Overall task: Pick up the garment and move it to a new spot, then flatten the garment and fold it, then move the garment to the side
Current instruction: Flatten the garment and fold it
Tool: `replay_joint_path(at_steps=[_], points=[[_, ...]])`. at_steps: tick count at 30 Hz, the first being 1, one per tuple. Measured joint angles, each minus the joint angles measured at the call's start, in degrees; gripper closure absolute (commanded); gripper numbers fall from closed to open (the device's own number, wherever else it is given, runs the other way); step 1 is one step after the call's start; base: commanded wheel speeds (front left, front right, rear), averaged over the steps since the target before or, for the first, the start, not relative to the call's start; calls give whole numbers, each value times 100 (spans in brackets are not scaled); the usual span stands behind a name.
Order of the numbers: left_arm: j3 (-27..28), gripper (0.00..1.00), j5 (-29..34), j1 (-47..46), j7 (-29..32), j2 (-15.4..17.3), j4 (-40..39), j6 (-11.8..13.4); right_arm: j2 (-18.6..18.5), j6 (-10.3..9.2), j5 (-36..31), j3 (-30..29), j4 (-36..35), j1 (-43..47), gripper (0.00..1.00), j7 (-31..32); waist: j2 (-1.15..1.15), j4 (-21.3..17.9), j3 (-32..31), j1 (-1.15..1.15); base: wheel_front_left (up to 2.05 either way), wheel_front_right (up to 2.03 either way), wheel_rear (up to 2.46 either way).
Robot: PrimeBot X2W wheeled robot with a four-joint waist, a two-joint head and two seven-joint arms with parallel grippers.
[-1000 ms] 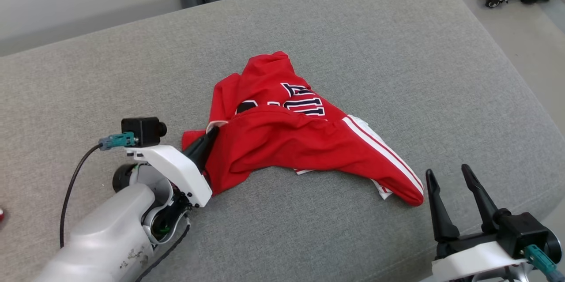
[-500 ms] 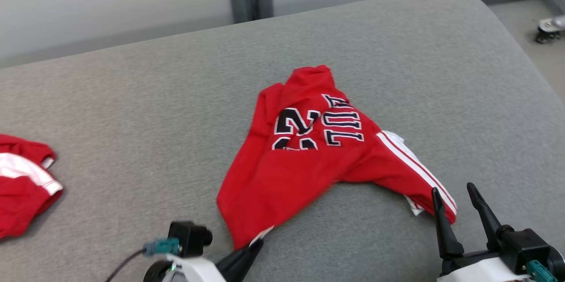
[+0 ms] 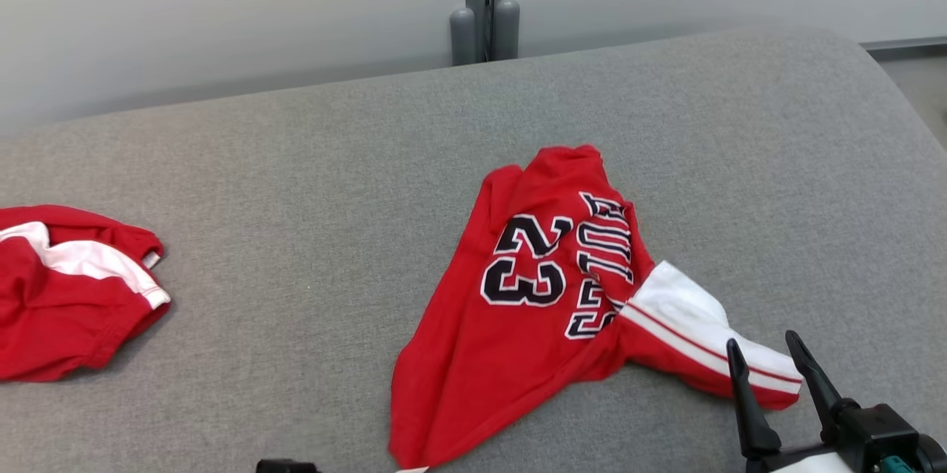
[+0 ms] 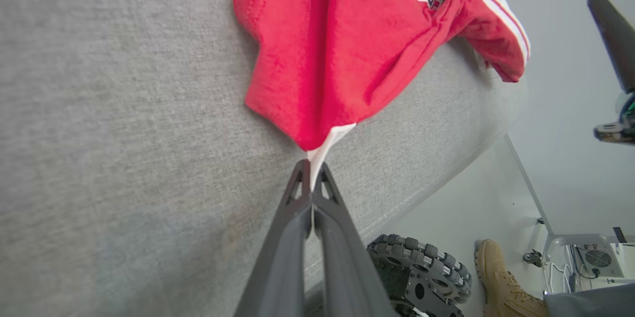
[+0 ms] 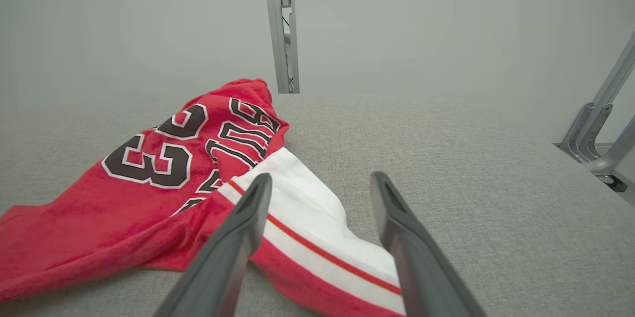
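Far left on the grey cushion there's a second red piece with a white band, crumpled and sitting well apart from everything else. Moving right, the left gripper has its fingers pressed tight together, pinching a little white edge at the near corner of the garment. That corner sits close to the cushion's front edge. The garment is the red jersey with a black 23 and lettering facing up. It lies right of centre on the cushion, mostly spread out but still rumpled, and a fold with a white panel and red stripe sticks out on its right side. In the left wrist view a wheel and someone's tan boot are down on the floor past the cushion edge. Lower right, the right gripper has its fingers spread wide with nothing between them. It's poised just at the striped white end, and I can't tell if it touches the cloth. A grey post stands behind the cushion.
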Motion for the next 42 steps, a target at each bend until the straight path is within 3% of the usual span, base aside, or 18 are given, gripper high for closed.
replay_joint_path(at_steps=[4,5,6,9,17,21,23,27,33,37,42], points=[[13,100,-75,141,-11,213,-198,51,-2,0,-15,-7,41,100,0,0,0,67,-88,0,0,0,0],[49,37,-86,155,-27,226,-223,79,-1,0,-32,3,48,100,0,0,0,79,-99,0,0,0,0],[86,0,-108,182,-34,225,-264,90,-1,0,-49,15,55,99,0,1,0,84,-110,0,0,0,0],[338,0,-470,386,-85,220,-598,-70,0,0,-100,1,79,91,0,0,0,47,-129,0,0,0,0],[1467,0,-791,553,-209,823,-1360,-383,-1,0,-200,-56,64,87,0,0,0,-43,-155,0,0,0,0],[1485,0,-370,-159,107,871,-1355,-247,-1,0,-224,77,79,-9,0,0,0,-150,-83,0,0,0,0],[1471,0,-276,-432,258,780,-1282,-204,-1,0,-222,112,68,-82,0,0,0,-184,-42,0,0,0,0],[1289,0,82,-1573,926,179,-645,-127,-3,0,-127,219,10,-323,0,0,0,-372,166,0,0,0,0],[888,0,432,-2799,1798,-692,777,-222,-4,0,93,321,63,-476,0,0,0,-840,457,0,0,0,0],[715,0,560,-3196,2189,-929,1678,-229,-3,0,215,359,78,-503,0,0,0,-1204,600,0,0,0,0],[497,0,442,-3310,2767,-1194,2518,-439,-7,0,367,376,90,-542,0,0,0,-1595,738,0,0,0,0]])
